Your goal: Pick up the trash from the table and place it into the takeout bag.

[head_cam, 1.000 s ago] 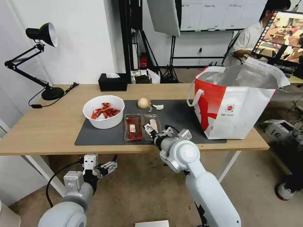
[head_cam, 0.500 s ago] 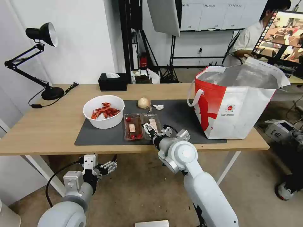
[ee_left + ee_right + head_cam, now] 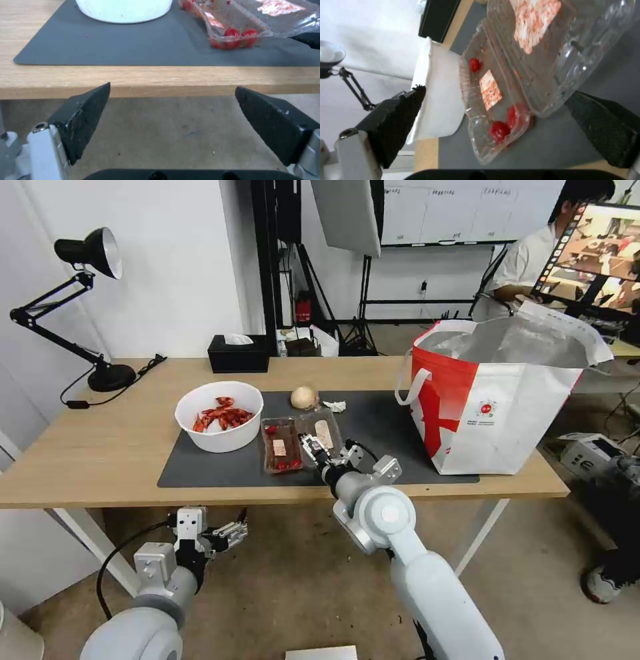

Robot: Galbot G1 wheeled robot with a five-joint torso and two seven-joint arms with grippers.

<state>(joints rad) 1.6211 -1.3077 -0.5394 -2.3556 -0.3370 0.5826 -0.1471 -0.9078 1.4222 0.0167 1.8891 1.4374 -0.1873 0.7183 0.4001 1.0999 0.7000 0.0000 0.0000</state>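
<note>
On the dark mat (image 3: 213, 467) of the table (image 3: 100, 447) stand a white bowl (image 3: 219, 415) of red shells, a clear hinged tray (image 3: 297, 441) with red scraps, a beige lump (image 3: 303, 397) and a crumpled tissue (image 3: 335, 406). The red-and-white takeout bag (image 3: 500, 400) stands open at the table's right end. My right gripper (image 3: 312, 447) is open at the tray's near edge, and the tray (image 3: 506, 82) lies between its spread fingers, its lid half tilted up. Below the table's front edge my left gripper (image 3: 233, 528) hangs open and holds nothing.
A black tissue box (image 3: 238, 353) sits at the table's back edge and a black desk lamp (image 3: 87, 253) stands at the far left. From the left wrist, the table's front edge (image 3: 160, 87) runs just beyond the open fingers (image 3: 83, 117).
My right gripper has crept forward onto the tray's near edge. The tray's lid half has shifted a little away and tipped up. The left arm has stayed put.
</note>
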